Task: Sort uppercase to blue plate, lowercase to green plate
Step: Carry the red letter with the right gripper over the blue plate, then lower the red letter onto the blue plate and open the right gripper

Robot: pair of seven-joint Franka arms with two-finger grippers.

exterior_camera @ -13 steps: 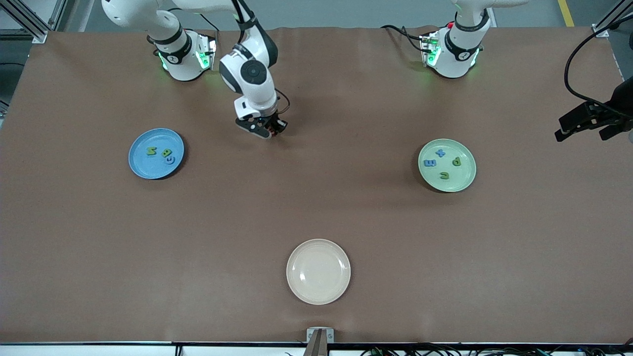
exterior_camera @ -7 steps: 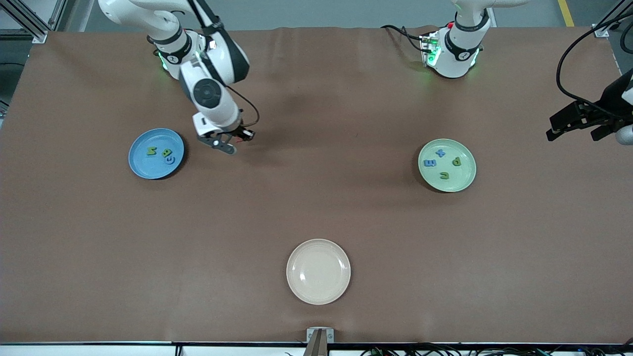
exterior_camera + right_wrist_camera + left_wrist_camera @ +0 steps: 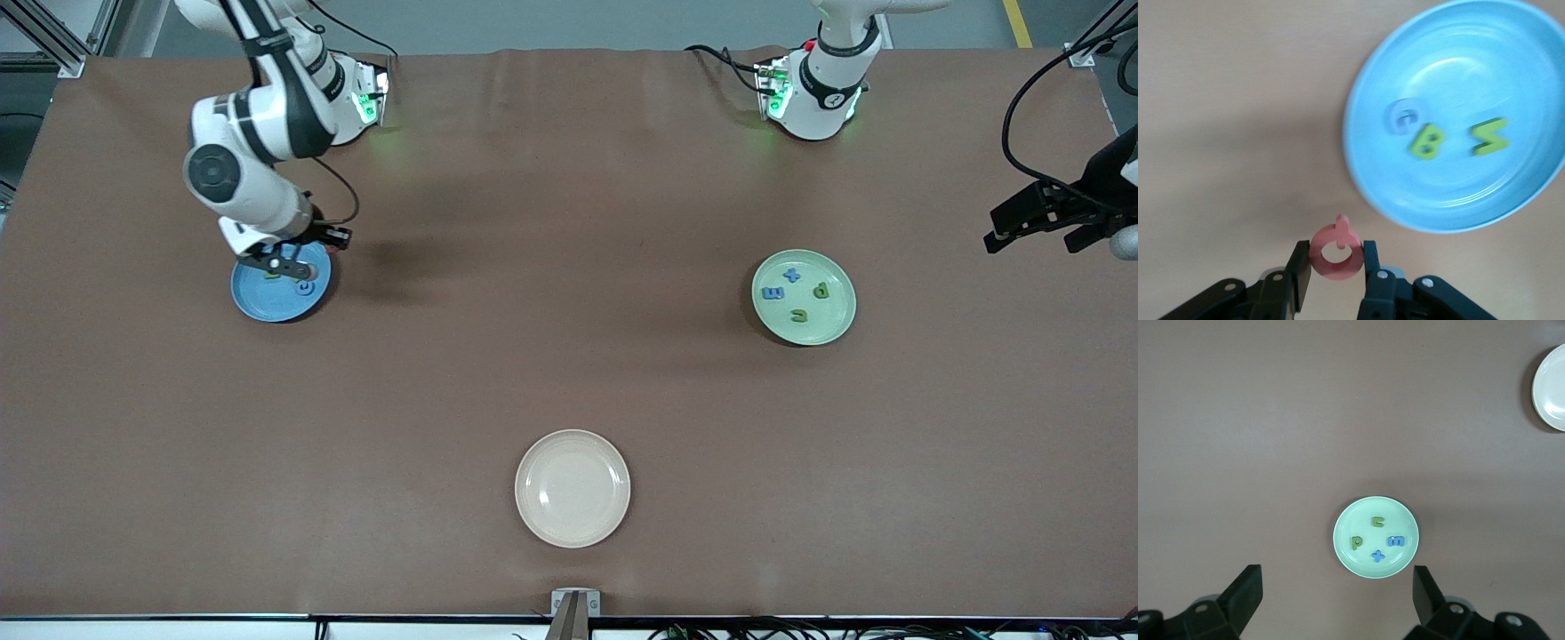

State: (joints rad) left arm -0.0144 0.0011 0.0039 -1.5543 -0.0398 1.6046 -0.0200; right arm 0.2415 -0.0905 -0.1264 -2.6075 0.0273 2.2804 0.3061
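My right gripper (image 3: 289,265) is shut on the red round Q (image 3: 1335,251) and holds it over the rim of the blue plate (image 3: 262,305), as the right wrist view (image 3: 1458,193) also shows. In that plate lie the blue G (image 3: 1405,115), the green B (image 3: 1427,141) and the green zigzag N (image 3: 1489,136). The green plate (image 3: 836,316) holds the blue m (image 3: 773,292), blue t (image 3: 792,275), green p (image 3: 821,290) and green n (image 3: 798,314). My left gripper (image 3: 1036,222) is open and empty, high over the left arm's end of the table, and waits.
An empty cream plate (image 3: 573,488) sits near the table's front edge at the middle. It also shows in the left wrist view (image 3: 1551,387), as does the green plate (image 3: 1341,550).
My right arm has swung from over the middle of the table toward its own end, carrying the red Q to the blue plate. My left gripper has barely moved.
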